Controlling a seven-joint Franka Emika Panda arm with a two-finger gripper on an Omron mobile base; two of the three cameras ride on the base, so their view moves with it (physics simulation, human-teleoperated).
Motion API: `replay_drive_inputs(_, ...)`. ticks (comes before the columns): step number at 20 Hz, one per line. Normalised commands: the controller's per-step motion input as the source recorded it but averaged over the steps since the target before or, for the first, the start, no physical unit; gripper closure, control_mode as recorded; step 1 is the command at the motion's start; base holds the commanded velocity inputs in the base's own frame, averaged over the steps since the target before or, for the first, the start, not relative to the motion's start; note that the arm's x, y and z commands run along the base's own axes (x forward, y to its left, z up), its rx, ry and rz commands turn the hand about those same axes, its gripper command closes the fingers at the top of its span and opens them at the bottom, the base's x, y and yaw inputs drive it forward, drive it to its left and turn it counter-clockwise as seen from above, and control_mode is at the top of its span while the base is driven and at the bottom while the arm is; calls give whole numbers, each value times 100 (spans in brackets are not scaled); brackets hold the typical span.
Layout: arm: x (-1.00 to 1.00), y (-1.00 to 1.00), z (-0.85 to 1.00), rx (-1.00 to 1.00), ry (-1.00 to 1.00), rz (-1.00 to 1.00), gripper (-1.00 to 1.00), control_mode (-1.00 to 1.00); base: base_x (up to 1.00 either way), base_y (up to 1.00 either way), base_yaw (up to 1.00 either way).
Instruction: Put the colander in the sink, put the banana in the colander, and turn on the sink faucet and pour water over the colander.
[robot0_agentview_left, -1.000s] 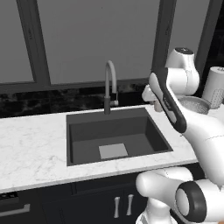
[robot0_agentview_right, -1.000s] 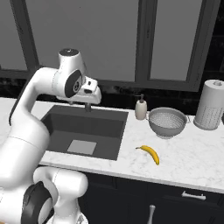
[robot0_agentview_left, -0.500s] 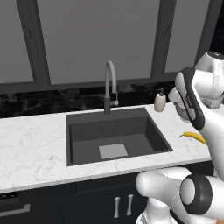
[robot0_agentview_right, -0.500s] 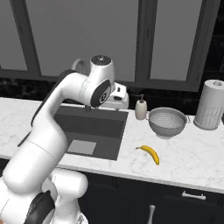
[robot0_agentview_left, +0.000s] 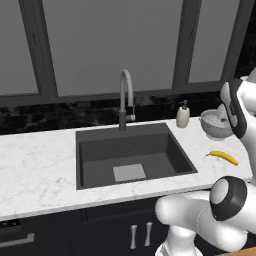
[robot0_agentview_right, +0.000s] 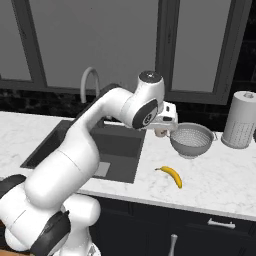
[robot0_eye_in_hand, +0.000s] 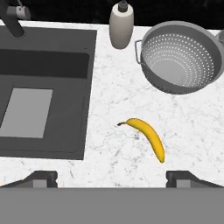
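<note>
The silver perforated colander (robot0_eye_in_hand: 181, 57) stands empty and upright on the white marble counter, right of the sink (robot0_eye_in_hand: 43, 65). The yellow banana (robot0_eye_in_hand: 146, 135) lies on the counter in front of the colander (robot0_agentview_right: 192, 141), apart from it. My gripper (robot0_eye_in_hand: 112, 177) hovers above the counter between sink and colander, over the banana (robot0_agentview_right: 170, 175). It is open, with the fingertips (robot0_eye_in_hand: 41, 177) wide apart and nothing between them. The hand (robot0_agentview_right: 166, 120) is seen just left of the colander. The sink (robot0_agentview_left: 130, 155) is empty and dry. The faucet (robot0_agentview_left: 125, 95) stands behind it, with no water running.
A soap bottle (robot0_eye_in_hand: 121, 26) stands at the back between sink and colander. A tall white dotted cylinder (robot0_agentview_right: 241, 120) stands further right on the counter. Dark window panels rise behind the counter. Bare marble lies left of the sink (robot0_agentview_left: 35, 165).
The arm has swung to the right, from above the sink to above the counter by the banana and colander. The things on the counter have not moved.
</note>
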Motion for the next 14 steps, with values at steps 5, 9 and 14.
replay_drive_inputs(5, 24, -38, -41, -8, 0, 1, -100, -100, 0, 0, 0)
replay_drive_inputs(9, 37, -22, -48, -8, 3, 4, -100, -100, 0, 0, 0)
replay_drive_inputs(14, 41, -15, -39, -9, 1, 9, -100, -100, 0, 0, 0)
